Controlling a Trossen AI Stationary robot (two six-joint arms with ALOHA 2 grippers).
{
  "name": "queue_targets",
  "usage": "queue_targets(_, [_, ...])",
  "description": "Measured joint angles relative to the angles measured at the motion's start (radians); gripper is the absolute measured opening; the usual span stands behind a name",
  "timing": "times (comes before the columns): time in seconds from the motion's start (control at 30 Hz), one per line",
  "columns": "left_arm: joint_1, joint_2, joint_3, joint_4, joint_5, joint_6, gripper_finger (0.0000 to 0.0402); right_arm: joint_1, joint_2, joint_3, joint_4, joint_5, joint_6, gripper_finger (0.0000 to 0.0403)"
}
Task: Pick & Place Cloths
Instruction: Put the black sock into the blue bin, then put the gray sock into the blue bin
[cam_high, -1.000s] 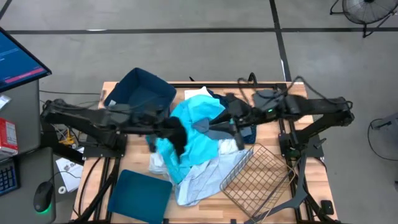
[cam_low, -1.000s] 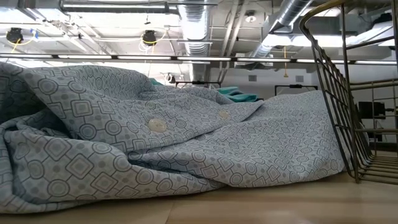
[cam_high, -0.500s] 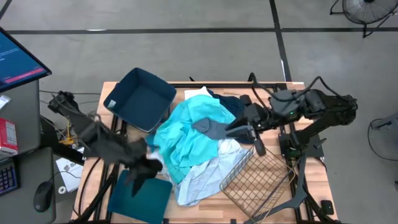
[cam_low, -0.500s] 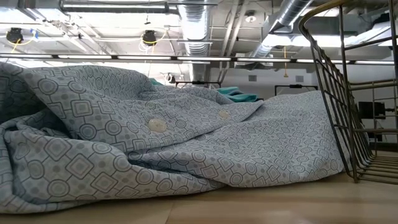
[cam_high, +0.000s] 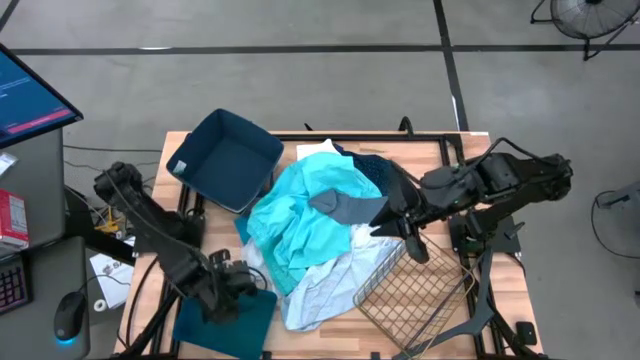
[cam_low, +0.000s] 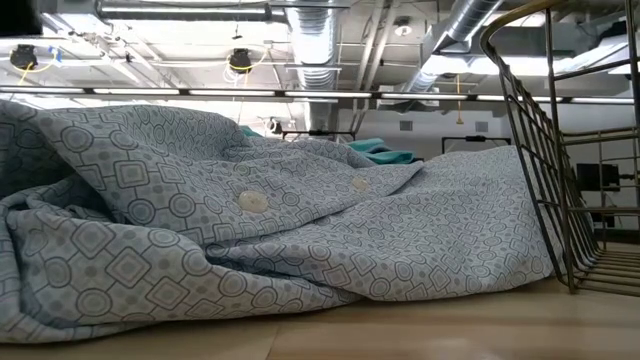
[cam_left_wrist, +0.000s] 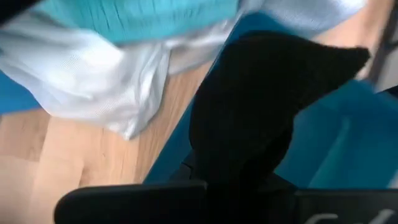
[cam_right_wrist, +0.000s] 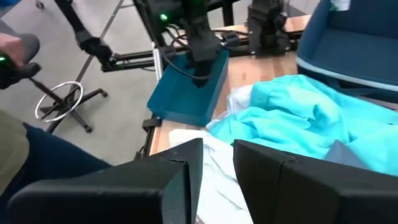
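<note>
The cloths lie heaped mid-table: a bright cyan one (cam_high: 305, 215) on top, a grey one (cam_high: 345, 208), a navy one (cam_high: 375, 170) and a pale patterned shirt (cam_high: 320, 290) that fills the low view (cam_low: 250, 230). My left gripper (cam_high: 232, 283) is shut on a dark cloth (cam_left_wrist: 261, 106) over the flat blue bin (cam_high: 225, 320) at the near left. My right gripper (cam_high: 385, 222) is open at the heap's right side, beside the grey cloth, with nothing between its fingers (cam_right_wrist: 217, 180). My left gripper holds the dark cloth from above, pointing down. The cloth itself covers the fingers, so the part held cannot be told. It hangs below the gripper in a loose bunch (cam_right_wrist: 200, 73), with its lower end down at the flat blue bin (cam_right_wrist: 186, 99).
A deeper dark blue bin (cam_high: 230, 150) stands at the far left of the table. A wire mesh basket (cam_high: 410, 285) stands upright at the near right, against the shirt. A white cloth (cam_left_wrist: 112, 81) spills from the heap toward the flat bin. A monitor and desk stand off the table's left.
My left gripper has carried the dark cloth from the middle of the heap toward the table's near left corner, lowered it, and now holds it over the flat blue bin. My right gripper has drawn back slightly toward the near edge.
</note>
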Motion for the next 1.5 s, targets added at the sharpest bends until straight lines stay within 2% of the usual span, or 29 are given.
queue_targets(0.2, [-0.002,0.076,-0.012,0.026,0.084,-0.002,0.0000,0.026,0.000,0.000,-0.016,0.000,0.029,0.0087])
queue_targets(0.37, [-0.008,0.109,-0.012,0.083,0.082,-0.002,0.0002,0.043,0.000,0.000,-0.090,0.001,0.063,0.0087])
queue_targets(0.5, [-0.007,0.131,-0.012,0.138,0.125,0.055,0.0020,0.063,0.016,0.000,-0.160,0.076,0.125,0.0087])
queue_targets(0.63, [-0.007,0.132,-0.012,0.181,0.237,0.120,0.0062,0.087,0.044,0.002,-0.217,0.177,0.139,0.0090])
queue_targets(0.8, [-0.018,0.124,-0.012,0.199,0.275,0.128,0.0132,0.091,0.103,-0.001,-0.267,0.198,0.139,0.0110])
queue_targets(1.03, [-0.030,0.122,-0.012,0.220,0.302,0.144,0.0248,0.091,0.209,-0.001,-0.304,0.196,0.123,0.0184])
queue_targets(1.13, [-0.028,0.116,-0.010,0.222,0.317,0.113,0.0280,0.083,0.245,-0.001,-0.306,0.191,0.131,0.0215])
queue_targets(1.33, [-0.009,0.021,-0.010,0.264,0.226,0.077,0.0288,0.019,0.318,0.000,-0.368,0.233,0.239,0.0244])
queue_targets(1.43, [0.016,-0.102,-0.009,0.288,0.125,0.094,0.0281,-0.035,0.349,0.000,-0.395,0.234,0.229,0.0245])
queue_targets(1.5, [0.029,-0.194,-0.009,0.301,0.021,0.096,0.0276,-0.073,0.365,0.000,-0.379,0.232,0.197,0.0245])
